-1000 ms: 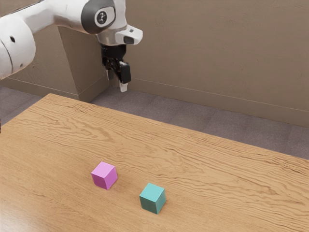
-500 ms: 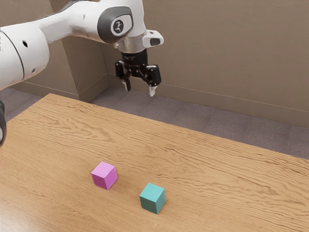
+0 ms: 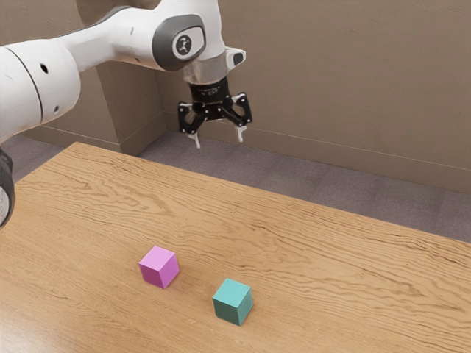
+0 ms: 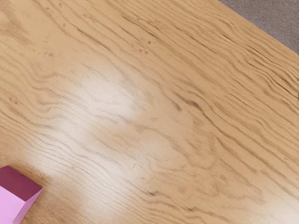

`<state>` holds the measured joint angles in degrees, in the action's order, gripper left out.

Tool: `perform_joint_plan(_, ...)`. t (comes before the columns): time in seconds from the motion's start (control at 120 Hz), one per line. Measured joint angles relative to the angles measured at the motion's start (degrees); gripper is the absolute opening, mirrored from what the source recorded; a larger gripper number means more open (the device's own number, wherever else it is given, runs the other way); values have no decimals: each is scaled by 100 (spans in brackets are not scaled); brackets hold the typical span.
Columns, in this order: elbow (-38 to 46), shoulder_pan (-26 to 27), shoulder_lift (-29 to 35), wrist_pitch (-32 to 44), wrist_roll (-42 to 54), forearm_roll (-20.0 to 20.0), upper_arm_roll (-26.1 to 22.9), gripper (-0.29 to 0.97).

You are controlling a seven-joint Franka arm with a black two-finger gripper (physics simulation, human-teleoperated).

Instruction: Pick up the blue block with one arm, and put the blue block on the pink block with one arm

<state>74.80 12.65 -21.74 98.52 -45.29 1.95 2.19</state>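
A teal-blue block (image 3: pixel 233 301) rests on the wooden table (image 3: pixel 324 243) near its front edge. To the exterior view's left of it, a small gap away, sits the pink block (image 3: pixel 159 266), a corner of which, the pink block (image 4: pixel 14 196), also shows in the wrist view. My gripper (image 3: pixel 218 137) hangs high above the table's far edge, well behind both blocks. Its fingers are spread open and hold nothing.
Behind the table lie a grey carpeted floor (image 3: pixel 353 184) and a tan wall with a boxed pillar (image 3: pixel 121 95) at the exterior view's left. My white arm (image 3: pixel 88 51) reaches in from the upper left.
My hand has swung toward the exterior view's right and turned about its axis, so the fingers now stand side by side and spread open. Neither block has moved.
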Motion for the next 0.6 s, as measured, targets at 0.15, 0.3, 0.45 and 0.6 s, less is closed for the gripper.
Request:
perform_joint_plan(0.15,172,323,-92,343,-469,-356,-22,68)
perform_joint_plan(0.3,393,322,-90,493,-288,-520,16,68)
perform_joint_plan(0.45,387,299,-110,582,719,-388,70,68)
perform_joint_plan(0.6,370,353,-378,639,1473,-286,88,68)
